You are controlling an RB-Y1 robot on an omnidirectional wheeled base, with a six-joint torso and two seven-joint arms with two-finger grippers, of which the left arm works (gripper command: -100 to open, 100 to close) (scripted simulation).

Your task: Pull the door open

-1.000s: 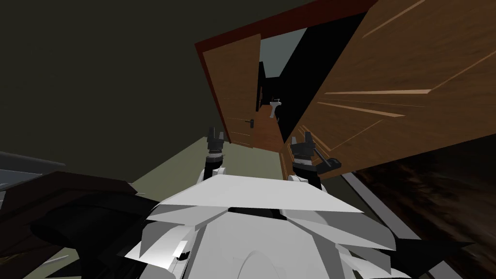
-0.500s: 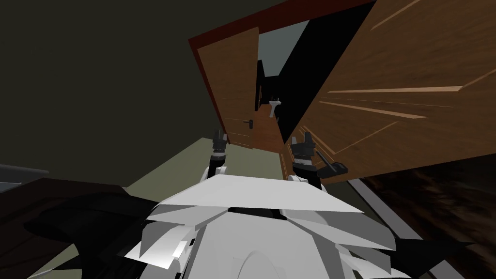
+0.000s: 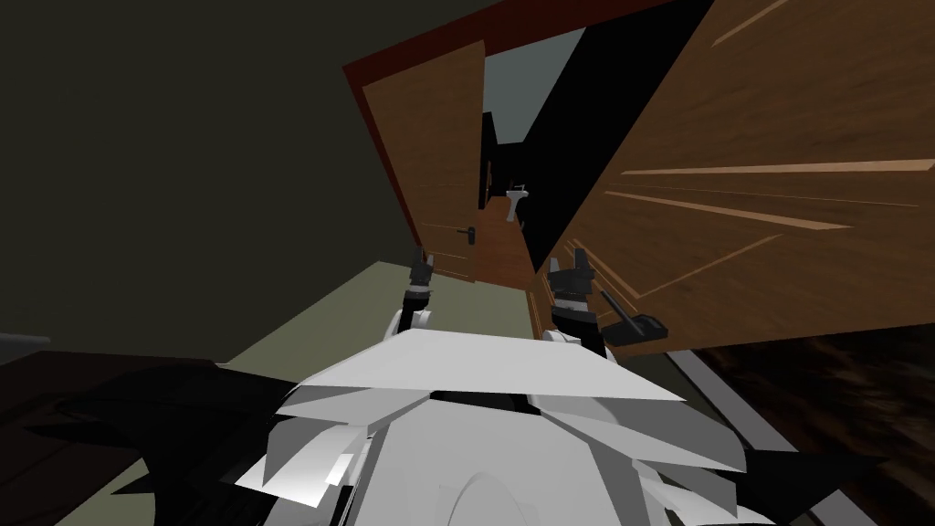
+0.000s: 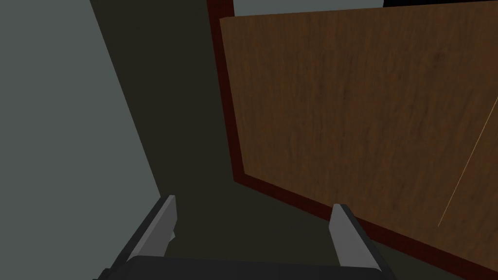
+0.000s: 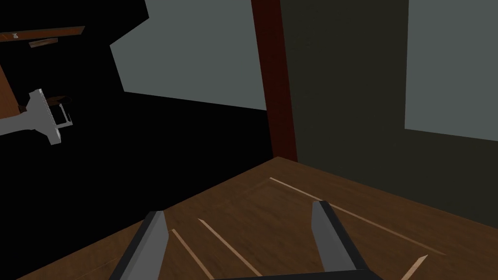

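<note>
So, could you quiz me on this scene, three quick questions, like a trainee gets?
1. True or false: the right tool is shut on the door handle.
2. What colour is the near door? A white, B brown, C blue.
3. Fill in: the fingers of the left tool stand ____.
Key: 1 false, its fingers are open; 2 B; 3 open.

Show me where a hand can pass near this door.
Free: the opening between the near door and far door, ahead of the open right gripper; also the floor by the left gripper. Crowded: the black handle beside the right gripper.
</note>
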